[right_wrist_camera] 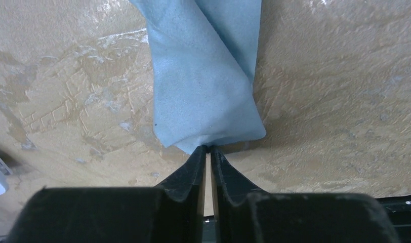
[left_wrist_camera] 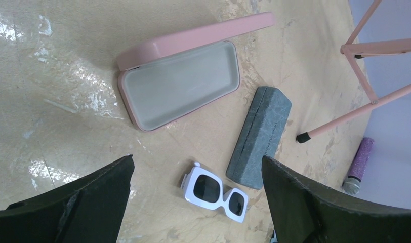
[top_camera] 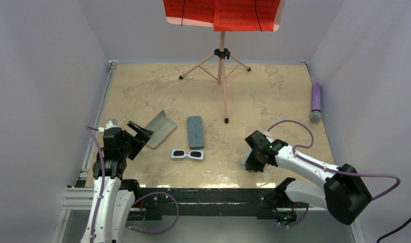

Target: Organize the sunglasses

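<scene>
My right claw (right_wrist_camera: 208, 150) is pinched shut on a corner of the light blue cloth (right_wrist_camera: 203, 76). My left claw (left_wrist_camera: 197, 162) hangs over the worktop (left_wrist_camera: 56, 66) with its jaws spread wide and nothing between them. On its camera I see the white sunglasses (left_wrist_camera: 215, 193) lying lenses-up, just beside one end of the closed grey case (left_wrist_camera: 259, 134), with the open pink case (left_wrist_camera: 180, 83) beyond them.

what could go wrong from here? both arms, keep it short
1. The right end effector pinches the blue cloth only at its corner tip, so the cloth may slip free on a fast move.
2. The white sunglasses lie close beside the closed grey case. The open left end effector could catch the case when it descends and shove the glasses.
</scene>
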`<state>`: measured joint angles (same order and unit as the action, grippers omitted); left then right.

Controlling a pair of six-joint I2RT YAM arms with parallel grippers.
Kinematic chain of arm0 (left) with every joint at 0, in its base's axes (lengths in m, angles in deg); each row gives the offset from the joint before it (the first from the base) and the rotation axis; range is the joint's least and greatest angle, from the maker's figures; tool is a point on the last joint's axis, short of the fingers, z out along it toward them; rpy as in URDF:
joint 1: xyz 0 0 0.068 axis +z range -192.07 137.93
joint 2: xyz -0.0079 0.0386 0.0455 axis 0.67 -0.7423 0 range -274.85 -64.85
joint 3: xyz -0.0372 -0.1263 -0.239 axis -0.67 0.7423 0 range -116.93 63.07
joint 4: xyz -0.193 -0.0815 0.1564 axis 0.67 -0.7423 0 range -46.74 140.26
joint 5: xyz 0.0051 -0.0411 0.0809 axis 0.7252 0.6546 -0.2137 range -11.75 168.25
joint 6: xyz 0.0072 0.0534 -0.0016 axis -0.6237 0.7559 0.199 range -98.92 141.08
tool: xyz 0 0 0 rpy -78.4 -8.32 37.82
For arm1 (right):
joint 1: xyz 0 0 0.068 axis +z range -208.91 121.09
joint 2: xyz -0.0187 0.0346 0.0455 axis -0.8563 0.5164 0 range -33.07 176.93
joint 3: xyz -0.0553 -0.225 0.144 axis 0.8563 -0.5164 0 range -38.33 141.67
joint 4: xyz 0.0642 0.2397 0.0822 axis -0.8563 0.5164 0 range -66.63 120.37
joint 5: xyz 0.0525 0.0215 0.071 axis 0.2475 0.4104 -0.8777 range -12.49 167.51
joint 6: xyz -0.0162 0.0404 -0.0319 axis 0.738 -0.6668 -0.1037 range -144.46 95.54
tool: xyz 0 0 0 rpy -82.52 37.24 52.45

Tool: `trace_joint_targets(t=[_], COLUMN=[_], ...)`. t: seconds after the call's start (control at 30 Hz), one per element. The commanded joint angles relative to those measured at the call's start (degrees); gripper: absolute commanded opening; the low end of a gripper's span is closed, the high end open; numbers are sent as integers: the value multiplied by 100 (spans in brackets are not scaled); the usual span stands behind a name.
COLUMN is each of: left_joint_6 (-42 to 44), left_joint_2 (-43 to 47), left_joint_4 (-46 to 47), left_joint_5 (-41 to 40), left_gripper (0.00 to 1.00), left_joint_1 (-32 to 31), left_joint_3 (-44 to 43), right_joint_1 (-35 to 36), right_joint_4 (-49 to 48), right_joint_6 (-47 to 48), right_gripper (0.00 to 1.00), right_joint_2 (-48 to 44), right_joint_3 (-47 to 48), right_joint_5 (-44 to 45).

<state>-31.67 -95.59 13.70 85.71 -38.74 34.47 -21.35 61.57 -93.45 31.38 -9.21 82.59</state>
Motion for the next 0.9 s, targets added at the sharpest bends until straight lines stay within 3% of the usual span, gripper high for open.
trace_joint_targets(t=[0.0,0.3,0.57,0.87], left_joint_6=[124,189,309,328], left_joint_2=[77,39,-123,-172], left_joint_4=[43,77,766,1259], left_joint_5=[-109,70,1291,2182], left_gripper=[100,100,100,100], left_joint_1=[-9,-10,-9,-21], left_joint_3=[-98,-133,-6,-24], right_joint_1=[31,127,239,614], right_joint_4=[198,-109,-171,-546], right_joint_6=[-206,568,1749,2841], right_gripper=[3,0,0,0], right_joint_2=[74,-332,-1427,-1418], right_joint_3=[-152,23,548,1530], right_joint_5=[504,552,165,-160])
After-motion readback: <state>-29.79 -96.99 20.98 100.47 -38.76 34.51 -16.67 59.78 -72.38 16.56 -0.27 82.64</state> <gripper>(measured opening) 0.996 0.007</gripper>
